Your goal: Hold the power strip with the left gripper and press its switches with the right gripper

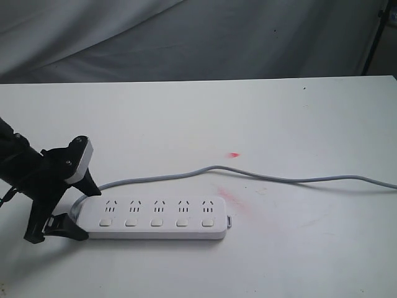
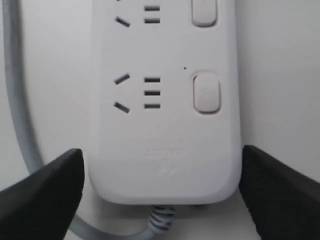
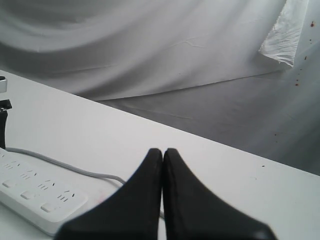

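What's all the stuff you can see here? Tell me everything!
power strip: one, white, flat on the table, front left.
switches: five, white, in a row below the sockets.
cord: one, grey, from the strip's left end across to the right edge.
red marks: two, pinkish red, on the table by the strip's right end.
table: one, white.
cloth: one, grey, behind the table.
left gripper: one, black, fingers either side of the strip's cord end; grip unclear.
right gripper: one, black, shut, above the table, off the strip.

Power strip on white, perhaps paint-stained table
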Tool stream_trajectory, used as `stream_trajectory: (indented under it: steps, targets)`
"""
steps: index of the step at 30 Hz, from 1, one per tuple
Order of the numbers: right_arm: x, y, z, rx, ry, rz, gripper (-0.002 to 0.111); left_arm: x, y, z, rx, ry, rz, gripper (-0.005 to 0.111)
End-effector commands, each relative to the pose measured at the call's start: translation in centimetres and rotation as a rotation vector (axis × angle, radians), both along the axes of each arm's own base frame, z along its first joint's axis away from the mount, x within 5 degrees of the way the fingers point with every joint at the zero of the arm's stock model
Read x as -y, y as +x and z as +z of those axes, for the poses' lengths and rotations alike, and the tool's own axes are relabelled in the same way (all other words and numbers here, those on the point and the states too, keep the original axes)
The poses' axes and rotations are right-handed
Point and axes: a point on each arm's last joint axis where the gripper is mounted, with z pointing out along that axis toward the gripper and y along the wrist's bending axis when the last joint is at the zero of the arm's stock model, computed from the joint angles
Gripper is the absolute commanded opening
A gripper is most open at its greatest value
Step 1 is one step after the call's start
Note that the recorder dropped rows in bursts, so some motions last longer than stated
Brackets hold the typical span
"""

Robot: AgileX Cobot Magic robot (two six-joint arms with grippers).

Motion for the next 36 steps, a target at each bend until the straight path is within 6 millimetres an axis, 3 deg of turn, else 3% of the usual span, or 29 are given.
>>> stream_trajectory:
  steps: [1,5,36]
  targets:
    - [0.05,-0.01,-0.09,0.002,-0.007,-0.007,0.0,0.13,-0.18,-0.09,-0.004,-0.002,-0.007,0.074]
    - [0.05,-0.01,-0.09,0.002,-0.007,-0.007,0.0,0.13,-0.16,-0.1,-0.003,-0.001,-0.004,0.067]
    - [0.05,-0.01,-0.09,0.002,-0.007,-0.007,0.0,0.17,-0.23,-0.06,-0.011,-0.007,-0.006,0.067]
